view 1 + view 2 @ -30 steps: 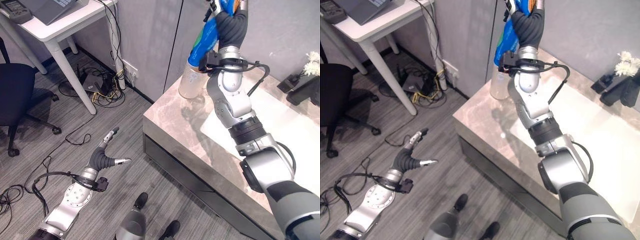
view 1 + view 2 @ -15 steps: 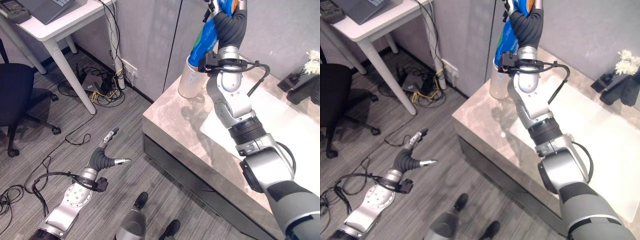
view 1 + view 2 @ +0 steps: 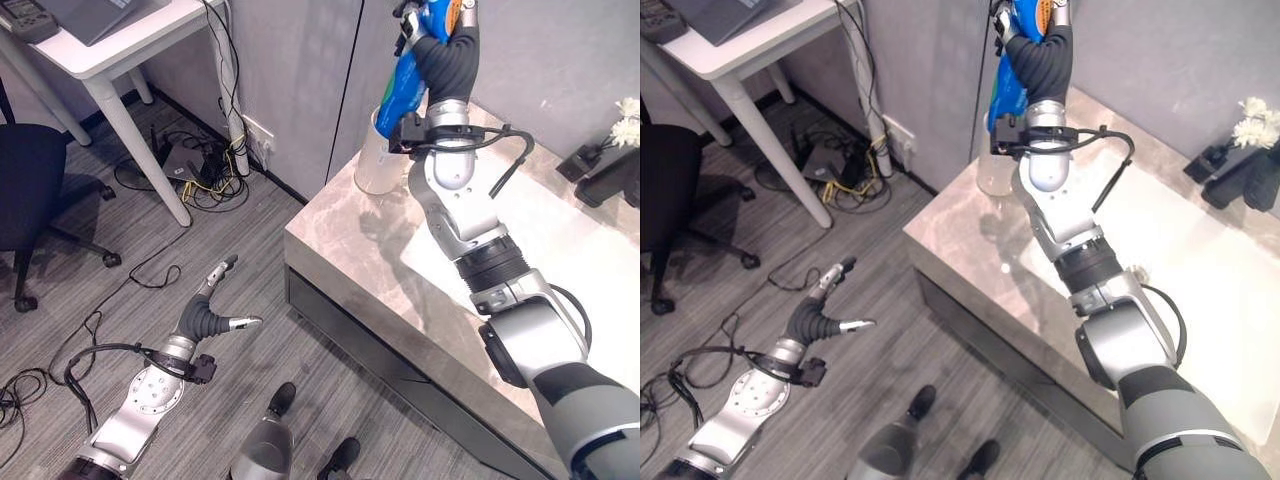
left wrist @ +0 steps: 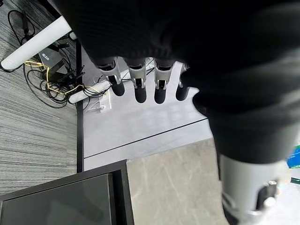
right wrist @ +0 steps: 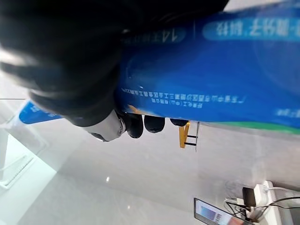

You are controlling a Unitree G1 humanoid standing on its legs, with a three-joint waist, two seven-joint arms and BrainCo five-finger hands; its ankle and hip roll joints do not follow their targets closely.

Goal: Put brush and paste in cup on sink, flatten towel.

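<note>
Right robot hand [image 3: 440, 40] is curled round the blue toothpaste tube [image 3: 408, 80], its dark-tipped fingers [image 5: 153, 123] wrapped under the tube in the right wrist view. The arm is raised high over the far left corner of the table [image 3: 345, 235], so that the tube hangs tilted with its lower end at or just inside the mouth of the white cup [image 3: 376, 160]; whether it has entered the rim cannot be told. The tube is held near its upper part, which leaves the lower end free to slide into the cup, and that suits the step in hand: getting the paste into the cup. The cup stands close to the corner edge of the table, so a nudge from the tube could tip it off; a straight, gentle descent seems called for. Beside the cup the pale sink basin [image 3: 560, 250] is set into the marble top, and a dark holder [image 3: 610, 175] stands at the far right. Neither brush nor towel can be made out. Left robot hand [image 3: 215, 310] hangs low over the grey floor [image 3: 150, 250], fingers relaxed and holding nothing, idle and clear of the work.
</note>
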